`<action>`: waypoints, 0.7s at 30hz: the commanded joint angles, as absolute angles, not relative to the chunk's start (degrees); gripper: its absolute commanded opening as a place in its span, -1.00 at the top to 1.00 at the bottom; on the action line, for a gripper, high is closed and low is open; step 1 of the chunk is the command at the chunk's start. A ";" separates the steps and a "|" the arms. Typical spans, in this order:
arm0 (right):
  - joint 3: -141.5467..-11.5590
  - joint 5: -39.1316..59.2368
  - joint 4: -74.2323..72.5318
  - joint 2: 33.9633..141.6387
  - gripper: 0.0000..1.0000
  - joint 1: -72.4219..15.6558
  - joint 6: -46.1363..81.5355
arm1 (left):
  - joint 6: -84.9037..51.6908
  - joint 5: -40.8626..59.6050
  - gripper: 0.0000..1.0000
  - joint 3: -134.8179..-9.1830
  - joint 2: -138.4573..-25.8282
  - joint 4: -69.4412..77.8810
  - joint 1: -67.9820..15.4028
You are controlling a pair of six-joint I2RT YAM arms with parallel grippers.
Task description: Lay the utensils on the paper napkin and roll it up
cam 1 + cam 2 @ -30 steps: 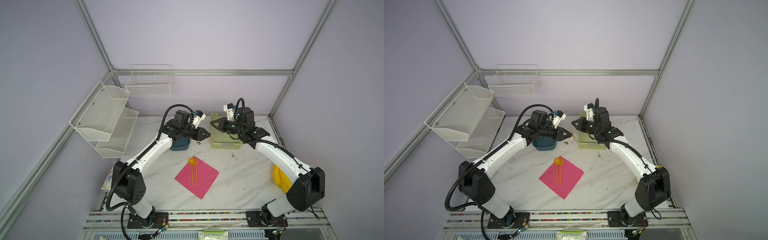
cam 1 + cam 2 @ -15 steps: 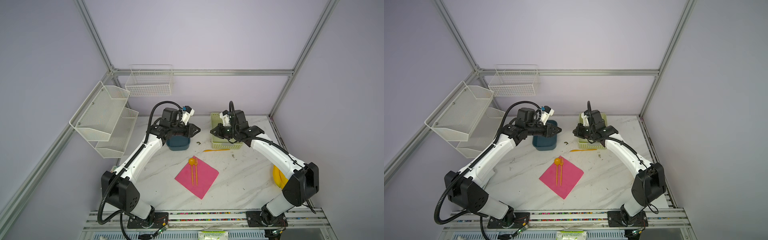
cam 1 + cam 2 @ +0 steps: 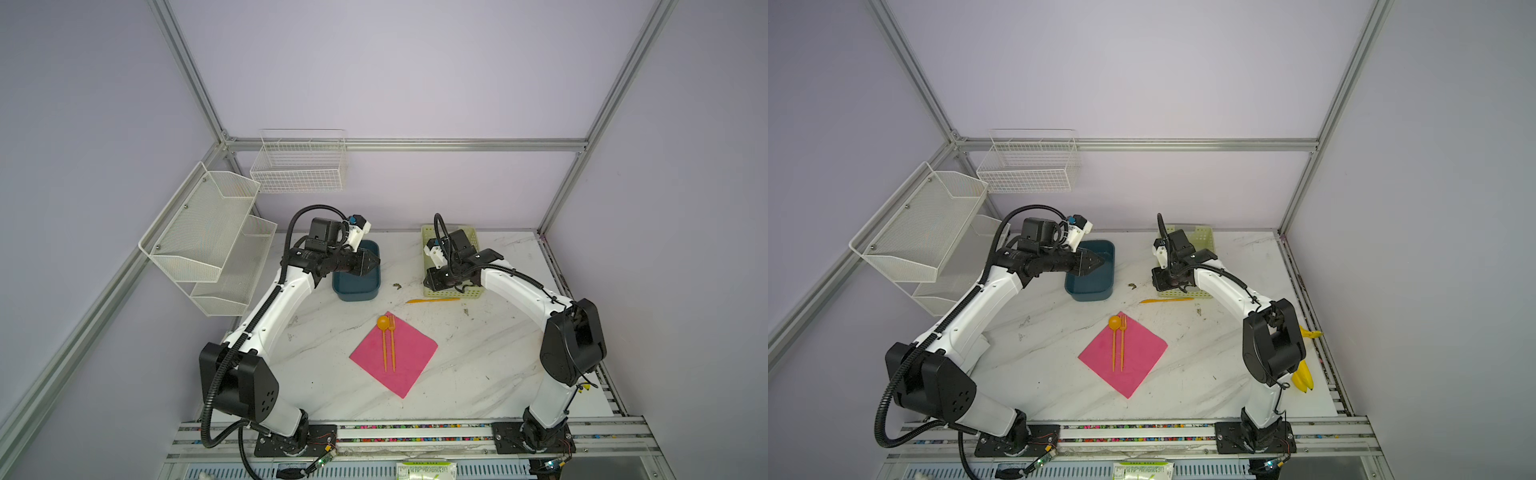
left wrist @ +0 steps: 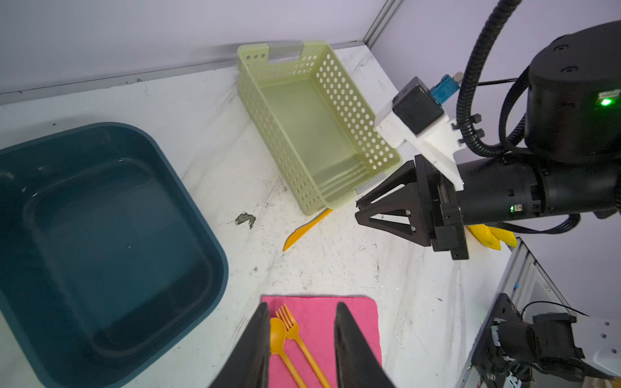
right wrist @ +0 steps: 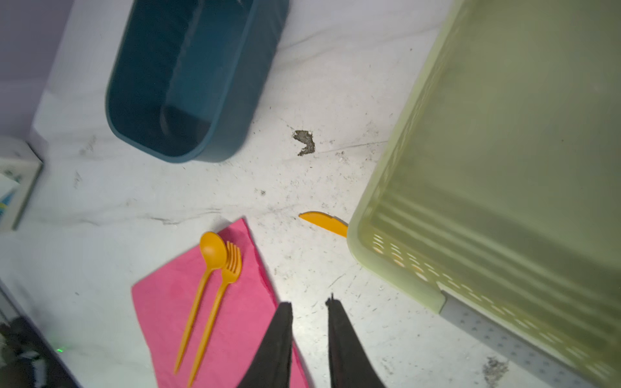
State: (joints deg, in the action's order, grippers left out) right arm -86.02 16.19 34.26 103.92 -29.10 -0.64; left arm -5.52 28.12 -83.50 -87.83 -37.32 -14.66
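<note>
The pink paper napkin (image 3: pixel 409 357) (image 3: pixel 1138 357) lies flat as a diamond at the table's middle. An orange spoon (image 3: pixel 383 322) (image 5: pixel 212 250) and fork (image 3: pixel 392 332) (image 5: pixel 232 263) lie side by side on it. The orange knife (image 3: pixel 432 300) (image 3: pixel 1167 300) (image 4: pixel 304 230) lies on the bare table just in front of the green basket. My left gripper (image 3: pixel 376 262) (image 4: pixel 302 307) hangs open and empty above the blue tub. My right gripper (image 3: pixel 430 282) (image 5: pixel 309 302) is open and empty above the basket's front edge, over the knife.
A blue tub (image 3: pixel 357 291) stands at the back middle. A green perforated basket (image 3: pixel 428 237) (image 4: pixel 316 117) sits at the back right. Yellow bananas (image 3: pixel 1302 374) lie by the right arm's base. White wire racks (image 3: pixel 208 237) hang on the left wall.
The knife has come to lie on the table in front of the basket. My right gripper has opened and lowered there. My left gripper has drawn back left over the tub.
</note>
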 commanded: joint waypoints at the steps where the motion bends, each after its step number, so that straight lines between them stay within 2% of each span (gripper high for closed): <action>1: -86.70 13.70 39.57 108.27 0.51 -30.32 -20.97 | -1.31 25.94 0.36 -80.57 -87.70 -36.84 -13.94; 11: -86.01 3.45 37.95 114.85 0.51 -32.69 -38.76 | 0.22 24.04 0.36 -77.10 -88.42 -34.72 -12.80; 21: -90.38 0.01 39.37 118.70 0.29 -31.48 -46.19 | 0.76 24.65 0.36 -74.93 -87.83 -33.93 -12.13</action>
State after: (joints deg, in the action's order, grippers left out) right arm -88.12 1.58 37.65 117.25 -32.23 -41.67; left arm -1.39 24.16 -76.95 -88.73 -35.92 -12.49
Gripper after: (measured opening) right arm 0.350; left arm 0.318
